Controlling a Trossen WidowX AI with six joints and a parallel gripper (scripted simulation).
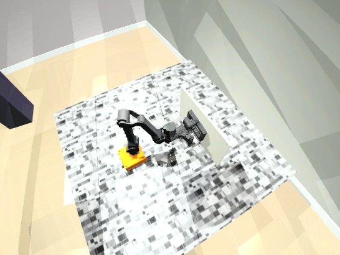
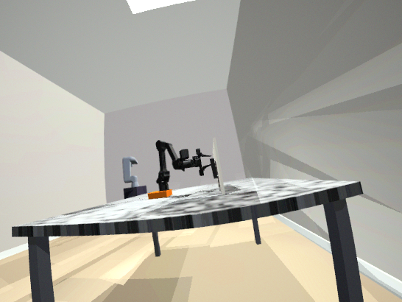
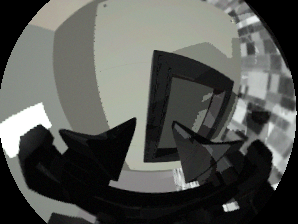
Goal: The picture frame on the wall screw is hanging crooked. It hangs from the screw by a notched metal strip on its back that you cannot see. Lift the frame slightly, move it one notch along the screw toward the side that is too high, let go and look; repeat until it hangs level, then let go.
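The dark picture frame [image 1: 202, 132] [image 2: 214, 169] [image 3: 155, 110] hangs on the front of the pale upright panel [image 1: 218, 149] [image 2: 221, 177] [image 3: 120, 65]. In the wrist view its edges slant against the panel's edges; that oblique view does not clearly show which side is higher. The screw and the frame's back are hidden. My gripper [image 2: 210, 160] [image 3: 154, 122] is open and close in front of the frame, one finger above the other. The frame's upper bar shows between the fingertips in the wrist view. Contact cannot be made out.
The arm stands on an orange base [image 1: 132, 158] [image 2: 160, 194] on the speckled table [image 1: 134, 199] [image 2: 206, 206], left of the panel. A dark block [image 1: 15, 109] [image 2: 136, 191] stands beyond the table, with a pale blue-grey arm [image 2: 127, 171] on it.
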